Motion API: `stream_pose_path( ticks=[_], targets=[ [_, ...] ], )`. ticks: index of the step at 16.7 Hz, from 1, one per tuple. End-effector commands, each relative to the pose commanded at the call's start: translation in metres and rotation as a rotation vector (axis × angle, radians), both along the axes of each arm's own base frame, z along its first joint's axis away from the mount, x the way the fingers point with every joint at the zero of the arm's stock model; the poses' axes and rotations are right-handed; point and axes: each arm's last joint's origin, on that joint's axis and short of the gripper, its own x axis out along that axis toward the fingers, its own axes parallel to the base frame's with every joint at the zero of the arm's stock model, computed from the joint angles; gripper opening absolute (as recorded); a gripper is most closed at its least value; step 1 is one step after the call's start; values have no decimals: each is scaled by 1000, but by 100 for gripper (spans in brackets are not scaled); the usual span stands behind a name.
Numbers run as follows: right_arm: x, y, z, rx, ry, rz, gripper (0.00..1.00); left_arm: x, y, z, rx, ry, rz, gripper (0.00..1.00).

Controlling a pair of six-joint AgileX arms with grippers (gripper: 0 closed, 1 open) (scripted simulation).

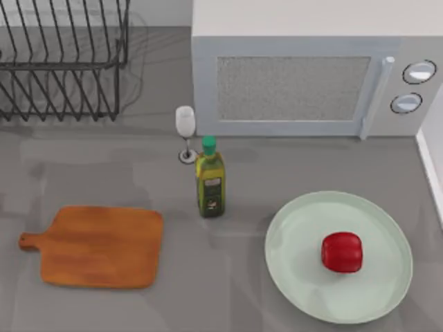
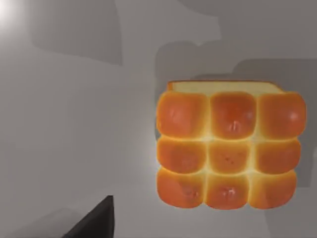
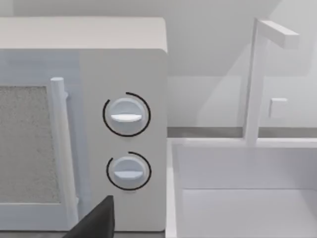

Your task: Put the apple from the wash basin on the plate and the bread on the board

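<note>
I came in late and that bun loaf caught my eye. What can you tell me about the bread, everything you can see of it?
The bread is a small square loaf of nine joined buns, three rows of three, seen in the left wrist view. Its glossy top is golden orange with paler seams between the sections, and one pale cream side shows along an edge. It looks soft and whole, lying flat with its top up on a plain grey surface, casting a shadow. Nothing else touches it; a dark gripper part sits apart from it near the picture's edge.
</note>
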Motion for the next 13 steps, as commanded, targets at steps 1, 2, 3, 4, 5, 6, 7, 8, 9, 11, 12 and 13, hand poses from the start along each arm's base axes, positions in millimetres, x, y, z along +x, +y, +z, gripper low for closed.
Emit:
stream_pose_path(
  ticks=[1,2,3,4,5,6,7,8,9,11,12,13],
  targets=[
    [0,0,0,0,0,0,100,4,2,-4,-5,21,-2,100],
    [0,0,0,0,0,0,100,6,4,-7,-8,35,-3,100],
    [0,0,0,0,0,0,100,7,5,-8,-10,41,-4,100],
    [0,0,0,0,0,0,100,7,5,-8,-10,41,-4,100],
    [0,0,0,0,0,0,100,7,5,-8,-10,41,-4,100],
    [0,0,0,0,0,0,100,7,5,-8,-10,41,-4,100],
    [0,0,0,0,0,0,100,7,3,-8,-9,39,-8,100],
    [0,0,0,0,0,0,100,7,3,-9,-10,41,-7,100],
    [0,0,0,0,0,0,100,7,3,-14,-11,44,-5,100],
    [0,0,0,0,0,0,100,8,4,-29,-11,44,-4,100],
    [0,0,0,0,0,0,100,9,4,-39,-10,40,-4,100],
    [0,0,0,0,0,0,100,10,5,-50,-8,34,-4,100]
  ],
)
